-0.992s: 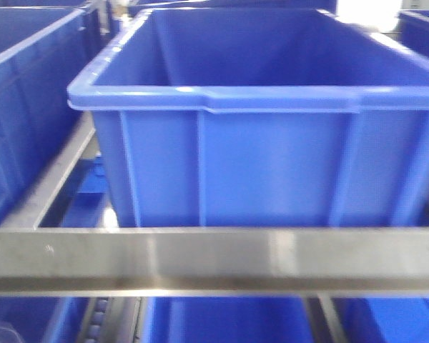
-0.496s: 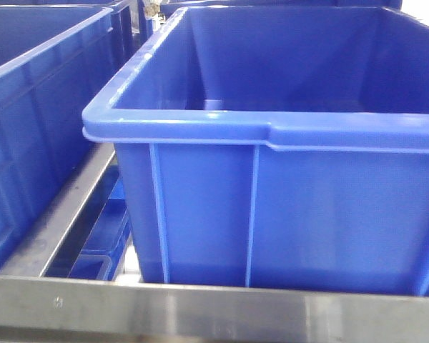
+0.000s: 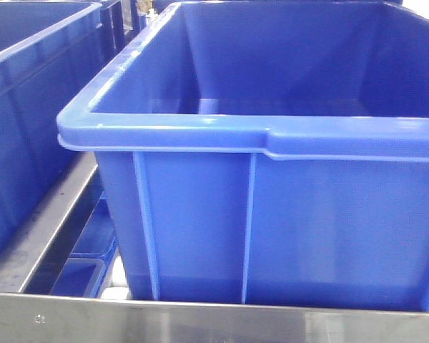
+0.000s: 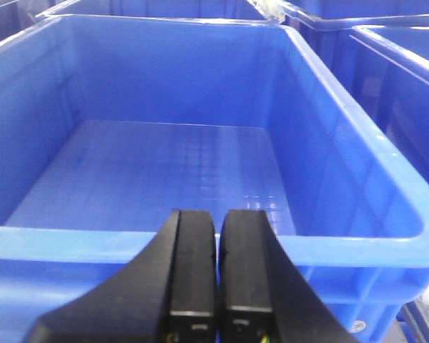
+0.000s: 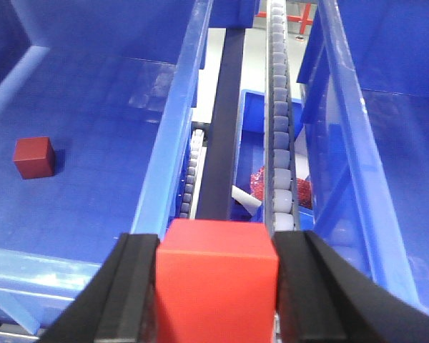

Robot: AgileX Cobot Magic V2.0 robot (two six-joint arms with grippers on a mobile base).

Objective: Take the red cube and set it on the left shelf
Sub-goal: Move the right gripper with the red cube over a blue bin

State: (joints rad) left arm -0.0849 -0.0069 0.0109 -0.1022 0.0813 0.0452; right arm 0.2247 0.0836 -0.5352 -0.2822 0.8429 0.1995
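The right claw (image 5: pixel 218 286) squeezed the red cube (image 5: pixel 216 264) tight, and the left claw (image 4: pixel 218 239) was pinched closed.

The red cube sat between the right claw's two black fingers (image 5: pixel 136 286), and both fingers touched its sides. It was held up over the gap between two blue boxes, where a row of little grey rollers (image 5: pixel 280 143) ran beside a dark rail (image 5: pixel 222 143). A darker red block (image 5: pixel 34 157) lay on the floor of the box on the left (image 5: pixel 164 164). The left claw's two fingers were pressed together, side by side, just over the near rim of a big blue box (image 4: pixel 357 243). From the front, a big blue box (image 3: pixel 272 214) stood on the left shelf (image 3: pixel 200 321) — a shiny steel rail ran across just under it.
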